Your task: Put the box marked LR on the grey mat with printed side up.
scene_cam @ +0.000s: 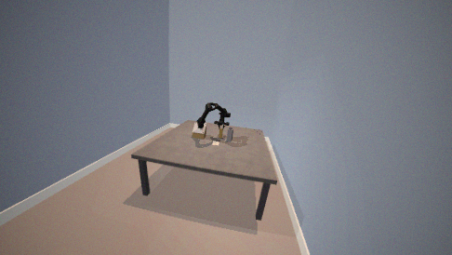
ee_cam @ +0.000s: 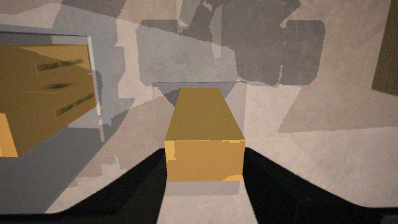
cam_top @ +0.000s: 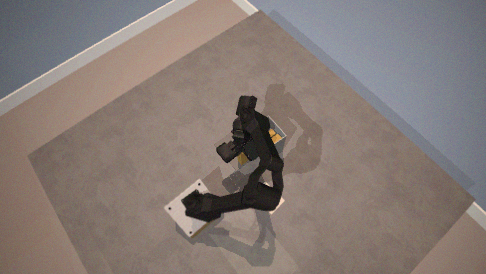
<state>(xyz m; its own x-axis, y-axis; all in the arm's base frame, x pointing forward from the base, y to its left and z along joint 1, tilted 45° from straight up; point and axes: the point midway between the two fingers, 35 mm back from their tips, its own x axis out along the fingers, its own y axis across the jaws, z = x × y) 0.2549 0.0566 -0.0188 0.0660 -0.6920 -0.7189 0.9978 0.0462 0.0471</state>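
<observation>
My gripper [cam_top: 234,142] [scene_cam: 221,126] [ee_cam: 204,155] is shut on an upright yellow-brown box [cam_top: 242,159] [scene_cam: 220,133] [ee_cam: 205,162]. No print shows on its visible faces. Behind and below it in the wrist view is a faint grey square [ee_cam: 240,110], apparently the mat. I cannot tell whether the box's hidden lower end touches anything. The grey bin [scene_cam: 230,135] [ee_cam: 96,95] stands beside the gripper, at the left in the wrist view. Boxes [cam_top: 275,136] [ee_cam: 55,75] stand in it; dark print shows on one side but is unreadable. The arm hides part of the bin from above.
The arm's base block has a white top plate [cam_top: 177,207] [scene_cam: 201,127]; a brown ribbed surface [ee_cam: 389,55] shows at the wrist view's right edge. A small white card [scene_cam: 216,143] lies on the table [scene_cam: 205,158], in front of the held box in the exterior view. Arm shadows cross the table.
</observation>
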